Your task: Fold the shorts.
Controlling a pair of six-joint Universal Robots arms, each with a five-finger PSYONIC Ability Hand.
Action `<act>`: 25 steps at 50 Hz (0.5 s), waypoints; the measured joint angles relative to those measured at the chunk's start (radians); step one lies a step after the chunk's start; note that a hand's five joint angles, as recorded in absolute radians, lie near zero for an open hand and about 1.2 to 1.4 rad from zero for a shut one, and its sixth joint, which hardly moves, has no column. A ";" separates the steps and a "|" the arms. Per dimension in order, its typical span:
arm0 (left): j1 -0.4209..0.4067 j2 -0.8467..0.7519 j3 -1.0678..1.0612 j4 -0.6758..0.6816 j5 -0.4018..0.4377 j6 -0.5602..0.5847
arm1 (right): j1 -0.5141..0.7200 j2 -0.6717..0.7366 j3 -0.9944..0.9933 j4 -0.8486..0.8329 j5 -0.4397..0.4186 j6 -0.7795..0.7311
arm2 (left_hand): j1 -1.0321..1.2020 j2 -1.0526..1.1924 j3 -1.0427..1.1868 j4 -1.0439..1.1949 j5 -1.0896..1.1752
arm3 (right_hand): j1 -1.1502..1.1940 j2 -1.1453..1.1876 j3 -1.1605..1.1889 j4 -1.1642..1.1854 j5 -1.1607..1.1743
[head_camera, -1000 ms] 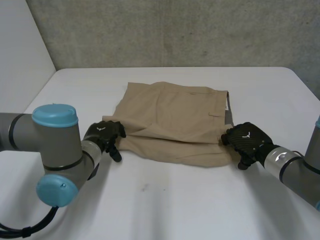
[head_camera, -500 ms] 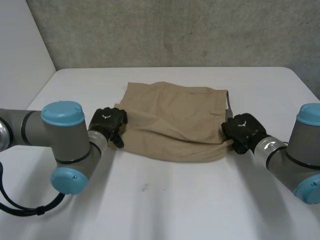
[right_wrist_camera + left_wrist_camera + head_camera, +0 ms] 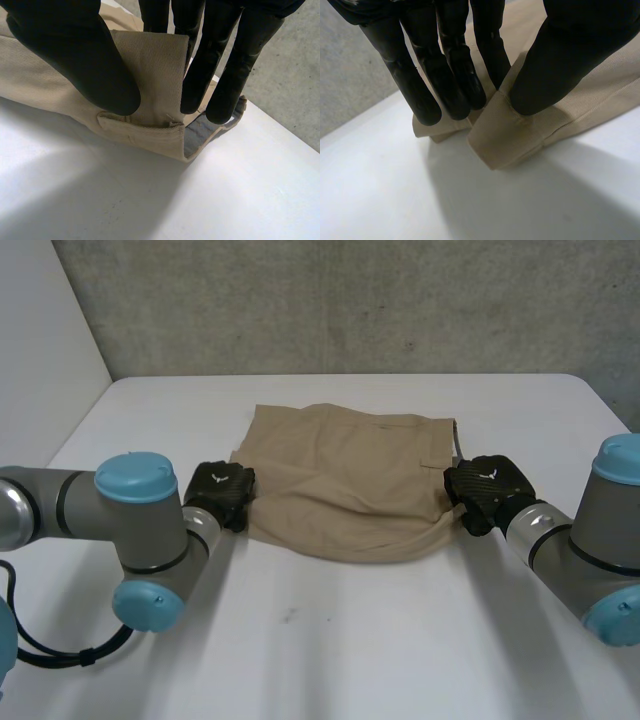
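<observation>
- One pair of tan, soft twill shorts (image 3: pixel 345 485) lies on the white counter (image 3: pixel 330 650), a little toward 12 o'clock from its middle.
- At the shorts' 9 o'clock edge, the left robot hand (image 3: pixel 222 492) pinches a doubled leg hem (image 3: pixel 505 130) between thumb and fingers.
- At 3 o'clock, the right robot hand (image 3: pixel 482 490) pinches the waistband (image 3: pixel 150 65) end, thumb on one face and fingers on the other. Grey lining (image 3: pixel 200 135) shows just beneath.
- Between the two hands the 6 o'clock edge droops in a shallow curve. I'd judge the cloth light and limp, so it will sag wherever it is unsupported.
- That waistband looks thicker and firmer, a surer place to grip than a single layer. The weave seems matte and unlikely to slip.
- Both ends would need carrying evenly toward 12 o'clock, or the fold could skew.
</observation>
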 measured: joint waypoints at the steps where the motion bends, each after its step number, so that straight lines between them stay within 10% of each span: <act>1: -0.001 0.008 -0.005 -0.016 0.000 0.000 | 0.003 -0.004 0.001 0.004 0.007 -0.001 | 0.000 0.005 0.007 0.005 0.000 | 0.000 0.000 0.000 0.000 0.000; 16: -0.007 0.365 -0.103 -0.535 -0.002 0.015 | 0.011 -0.128 0.010 0.280 0.057 -0.089 | 0.000 0.018 0.019 0.024 0.000 | 0.000 0.000 0.000 0.000 0.000; 25: 0.002 0.514 -0.172 -0.577 0.003 0.030 | 0.013 -0.182 0.019 0.502 0.058 -0.241 | 0.000 0.019 0.019 0.024 0.000 | 0.000 0.000 0.000 0.000 0.000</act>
